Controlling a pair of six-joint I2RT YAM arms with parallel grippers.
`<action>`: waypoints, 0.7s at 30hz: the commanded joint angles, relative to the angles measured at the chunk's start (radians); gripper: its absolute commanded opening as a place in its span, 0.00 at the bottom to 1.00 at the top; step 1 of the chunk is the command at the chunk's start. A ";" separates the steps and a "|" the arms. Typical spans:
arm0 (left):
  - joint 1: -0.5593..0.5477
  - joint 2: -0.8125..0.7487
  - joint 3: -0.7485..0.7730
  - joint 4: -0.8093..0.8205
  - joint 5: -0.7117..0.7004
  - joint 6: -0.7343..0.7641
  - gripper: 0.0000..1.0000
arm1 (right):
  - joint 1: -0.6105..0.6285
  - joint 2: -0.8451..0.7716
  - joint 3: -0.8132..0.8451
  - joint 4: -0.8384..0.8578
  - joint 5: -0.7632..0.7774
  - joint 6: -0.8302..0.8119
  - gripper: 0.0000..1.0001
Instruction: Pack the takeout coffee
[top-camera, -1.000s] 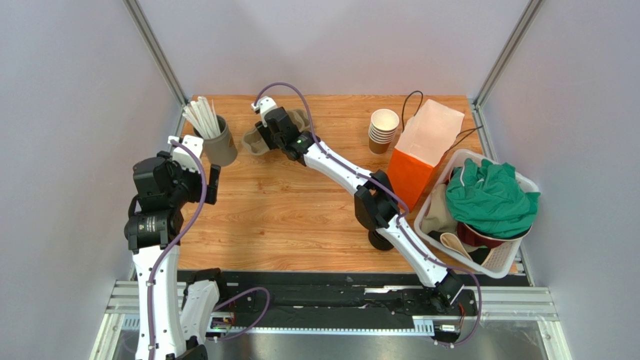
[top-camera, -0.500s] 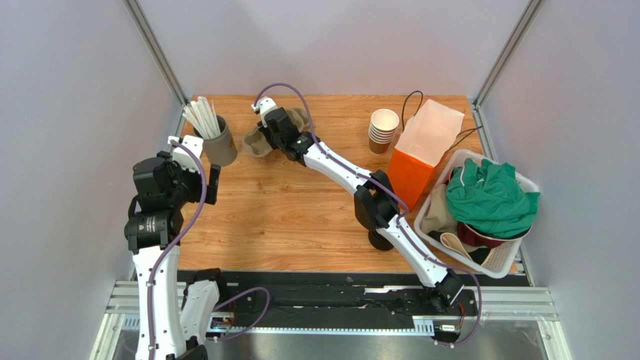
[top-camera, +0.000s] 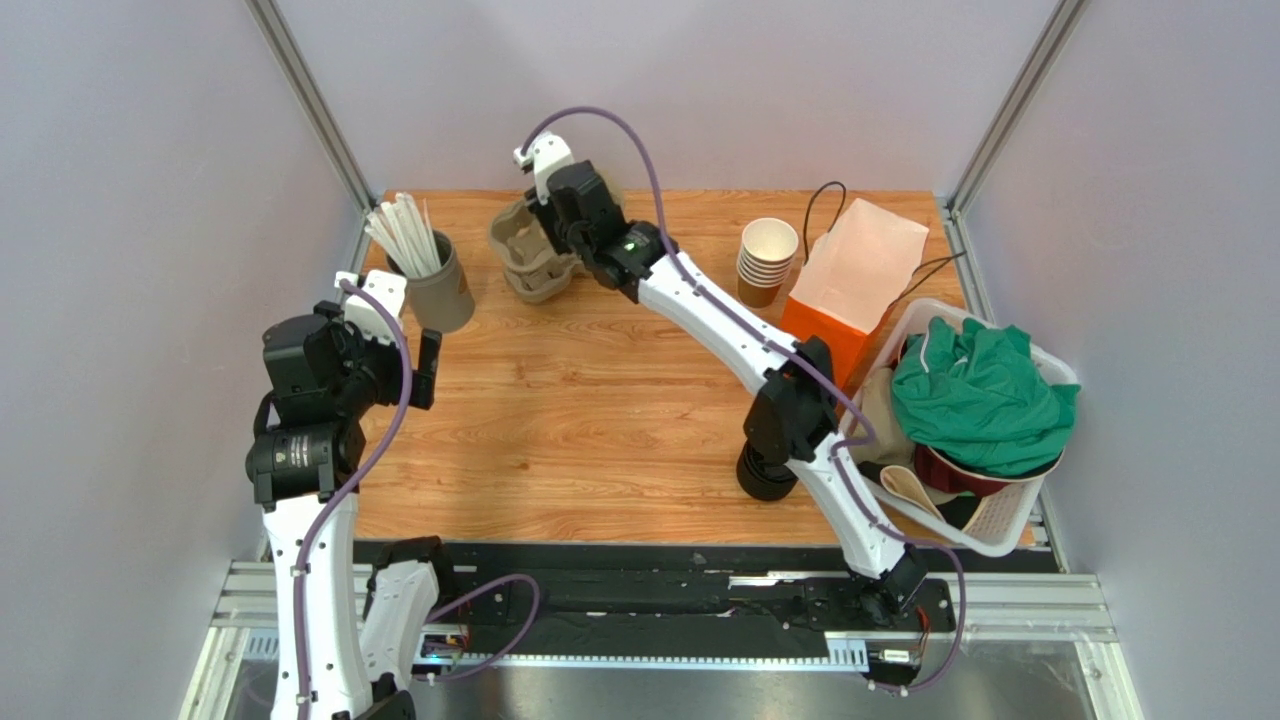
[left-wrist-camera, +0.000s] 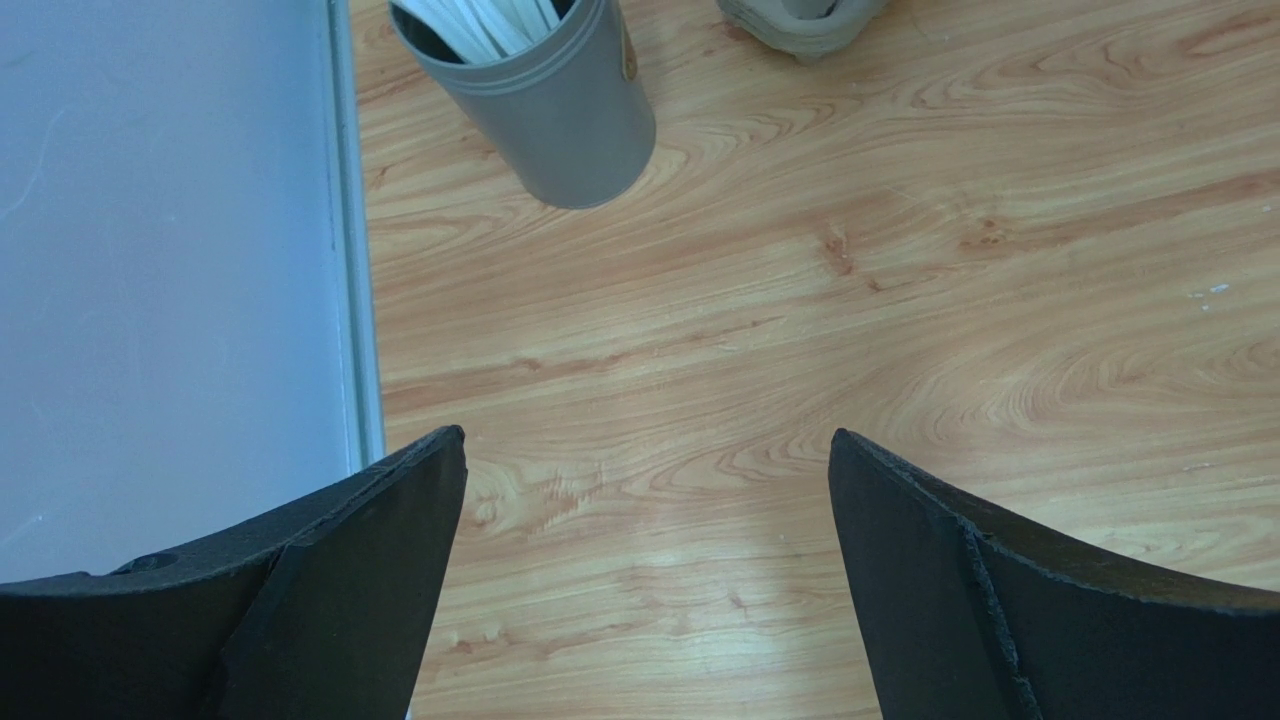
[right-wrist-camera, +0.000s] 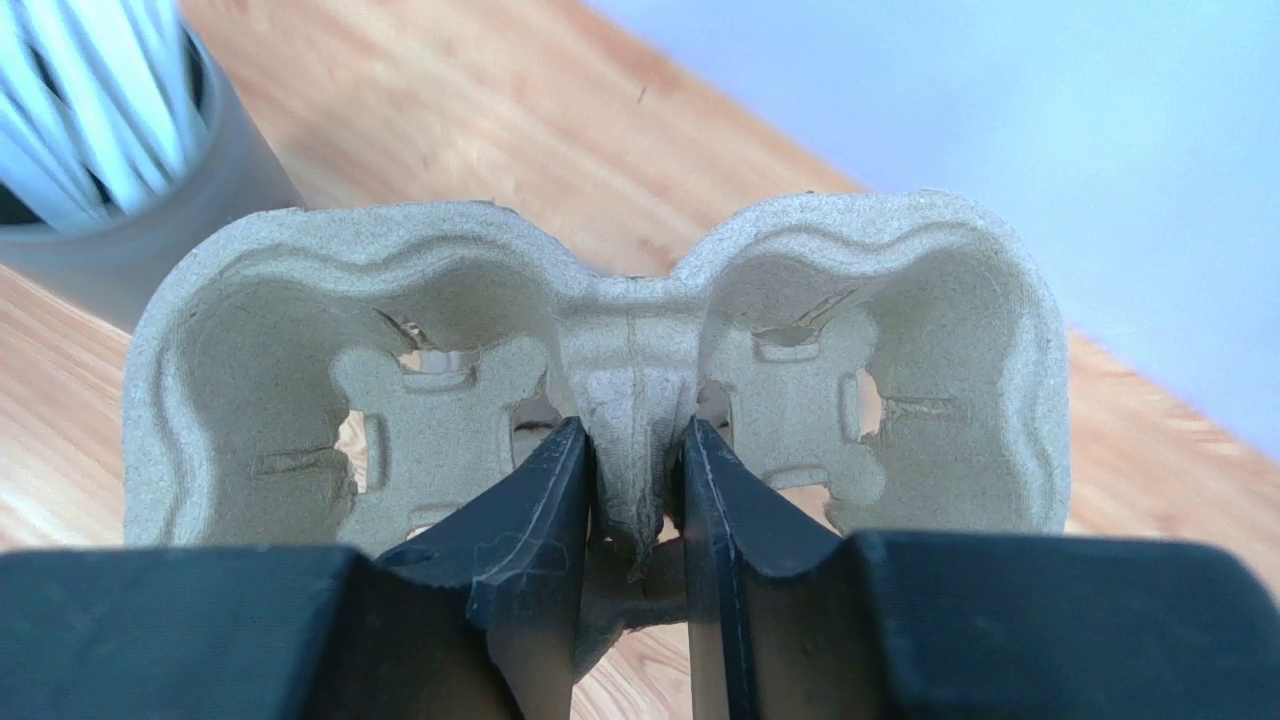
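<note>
Left hand spread wide above the tabletop, touching nothing. Takeout coffee shows only in the top view: black lid, near edge, just beside the basket, partly behind the right elbow. Far back, right hand pinches the pulp cup carrier by its centre rib, a grip only its wrist view shows. Grey straw holder stands left of the carrier.
</note>
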 joint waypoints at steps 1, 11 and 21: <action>0.006 0.019 0.073 -0.004 0.075 0.034 0.99 | -0.005 -0.217 -0.040 -0.031 0.044 -0.036 0.29; -0.176 0.203 0.239 -0.012 0.159 0.131 0.99 | -0.067 -0.714 -0.399 -0.071 0.197 -0.174 0.27; -0.610 0.505 0.519 0.088 0.082 0.138 0.99 | -0.330 -1.178 -0.663 -0.078 0.299 -0.159 0.26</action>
